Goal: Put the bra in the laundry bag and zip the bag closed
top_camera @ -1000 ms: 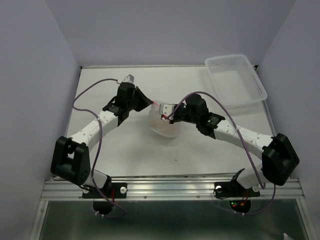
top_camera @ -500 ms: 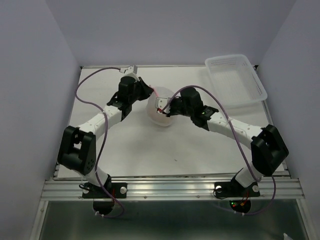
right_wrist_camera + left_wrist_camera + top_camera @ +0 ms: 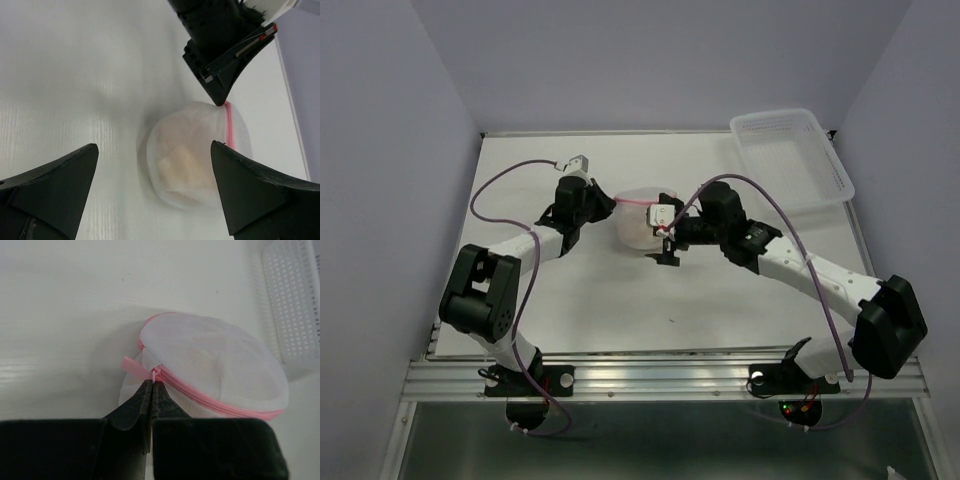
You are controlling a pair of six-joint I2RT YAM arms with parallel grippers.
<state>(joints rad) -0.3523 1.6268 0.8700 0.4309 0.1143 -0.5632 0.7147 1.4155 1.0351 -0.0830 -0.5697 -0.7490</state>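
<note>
The laundry bag [image 3: 638, 218], a rounded white mesh pouch with a pink zipper rim, lies mid-table. Through its mesh the tan bra [image 3: 192, 162] shows inside. My left gripper [image 3: 609, 208] is at the bag's left side, shut on the pink zipper pull [image 3: 154, 376] at the end of the zipper; the zipper [image 3: 210, 401] looks closed along the side in view. My right gripper [image 3: 664, 236] hovers just right of the bag, jaws wide open, nothing between them. In the right wrist view the laundry bag [image 3: 195, 152] lies below the open right gripper [image 3: 154, 150], apart from both fingers.
A clear perforated plastic basket [image 3: 790, 160] stands at the back right corner of the white table [image 3: 720, 300], also seen as the basket [image 3: 295, 295] in the left wrist view. Purple cables loop above both arms. Walls close off the left, back and right.
The right gripper has opened and let go of the bag, backing off slightly toward the front. The bag has shifted toward the back of the table, with the left gripper still holding the zipper pull.
</note>
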